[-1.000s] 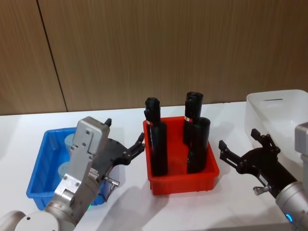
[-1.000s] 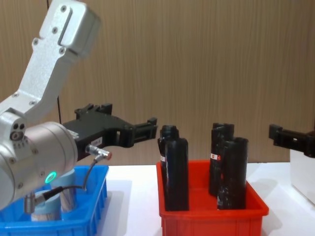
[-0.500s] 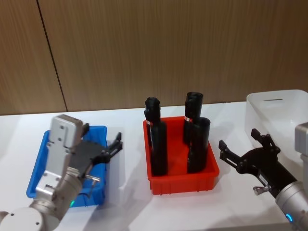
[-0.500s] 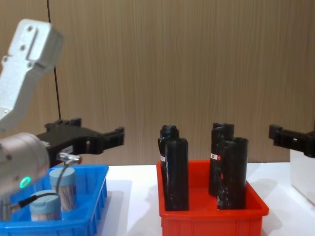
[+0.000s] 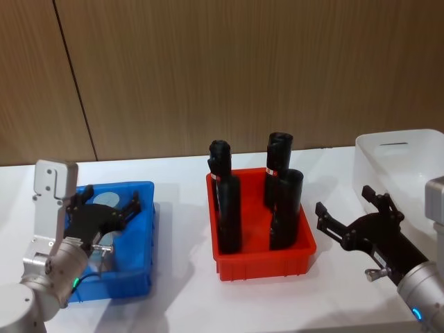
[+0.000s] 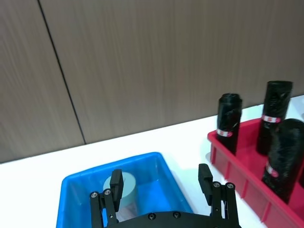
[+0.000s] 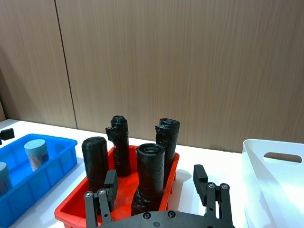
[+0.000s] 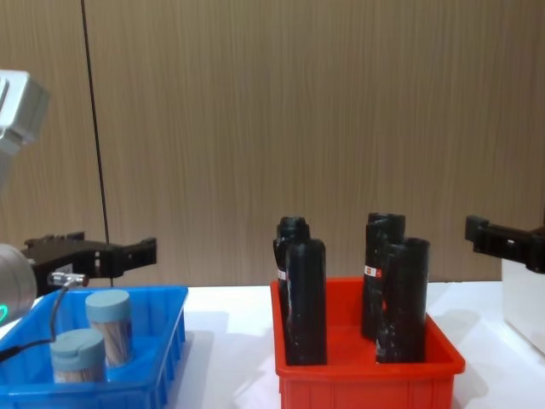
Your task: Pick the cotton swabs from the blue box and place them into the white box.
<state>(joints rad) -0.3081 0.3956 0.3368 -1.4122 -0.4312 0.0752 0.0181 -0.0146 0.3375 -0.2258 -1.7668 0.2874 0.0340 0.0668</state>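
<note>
- Cotton swabs (image 8: 108, 326), two small clear cylindrical tubs with pale blue-grey lids and tan sticks packed inside, are standing upright in the blue box (image 8: 170, 354), one nearer the robot and the other just behind it.
- The blue box, a shallow bright blue plastic bin with ribbed sides and a rolled rim, is sitting at the left end of the desk (image 5: 180, 291), a flat white surface.
- The left tool (image 6: 160, 176), a black two-fingered clamp on a silver arm, is hovering over the blue box, above the tubs and apart from them. Its fingers (image 6: 116, 179) are spread wide and are pinching nothing. In the left wrist view one tub's lid is showing just past one finger.
- The right tool (image 5: 345, 201), a matching black clamp, is hanging over the desk between the red bin (image 5: 263, 265) and the white box (image 5: 395, 161), towards the robot's side. Its fingers are likewise spread, with nothing between them.
- The white box, a plain white, slightly translucent plastic bin with smooth upright walls and a handle slot, is resting at the right end of the desk, well apart from the blue box.
- The red bin, a bright red plastic tray, is lying between the two boxes and is carrying the black bottles (image 5: 229, 208), four tall dark cylinders, all standing upright.
- A wall (image 5: 208, 69) of brown wood panels is rising behind the desk.
</note>
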